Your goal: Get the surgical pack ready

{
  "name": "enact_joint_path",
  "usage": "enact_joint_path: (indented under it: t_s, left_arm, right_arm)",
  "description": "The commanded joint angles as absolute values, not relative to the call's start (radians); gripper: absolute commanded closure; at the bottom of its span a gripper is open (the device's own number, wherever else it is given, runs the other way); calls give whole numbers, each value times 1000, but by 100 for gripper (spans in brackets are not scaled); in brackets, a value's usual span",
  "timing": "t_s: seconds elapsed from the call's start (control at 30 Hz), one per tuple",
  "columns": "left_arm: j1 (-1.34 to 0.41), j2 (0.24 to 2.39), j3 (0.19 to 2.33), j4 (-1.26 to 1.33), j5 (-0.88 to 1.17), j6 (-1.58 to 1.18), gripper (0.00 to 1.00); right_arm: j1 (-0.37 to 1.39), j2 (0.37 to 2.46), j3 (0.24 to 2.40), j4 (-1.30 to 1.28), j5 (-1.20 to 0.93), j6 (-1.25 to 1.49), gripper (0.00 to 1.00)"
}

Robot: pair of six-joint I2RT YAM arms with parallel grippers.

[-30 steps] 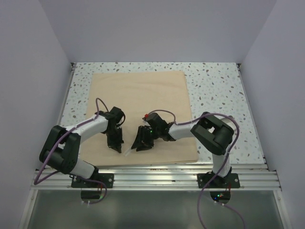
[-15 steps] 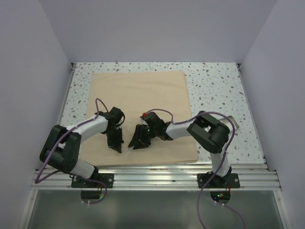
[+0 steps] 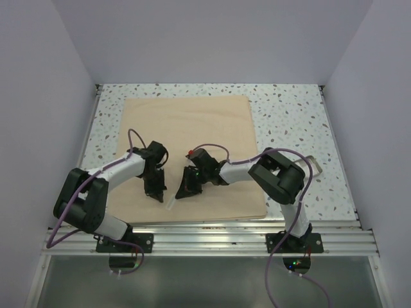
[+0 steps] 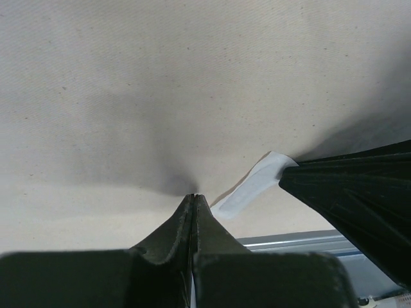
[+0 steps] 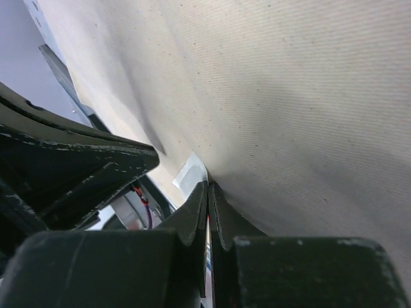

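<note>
Left end effector [image 4: 193,199] pressed together, tips down on the tan cloth [image 3: 192,128]. Right end effector [image 5: 208,187] likewise pressed together, tips beside a white strip [image 4: 247,186]. Cloth spread flat as a square over the speckled counter [image 3: 289,115].

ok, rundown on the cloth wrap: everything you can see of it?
The surgical pack is a plain matte tan-beige woven cloth, spread flat as one big square sheet on the speckled table, near edge by the table's front. No folds made yet. Both shut grippers touch its near middle: the left gripper with only a shadow at its tips, the right gripper beside a small white strip lying on it.
</note>
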State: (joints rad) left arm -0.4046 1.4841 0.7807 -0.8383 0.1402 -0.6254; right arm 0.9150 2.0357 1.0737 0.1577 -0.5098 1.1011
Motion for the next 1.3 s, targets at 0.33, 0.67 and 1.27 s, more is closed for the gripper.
enact_joint_path:
  t_s: [0.33,0.67,1.27]
  left_arm:
    - [-391,1463,977,-818,63,-546,100]
    - [-391,1540,1012,-735,152,-515,100]
    - [-379,1611,1057,-687,236,-436,100]
  right_arm:
    - [672,1698,1003,-133,-497,864,100]
    - [223,1355,896,-549,-419,641,100]
    - [-360,1482,974,-829,-244,265,100]
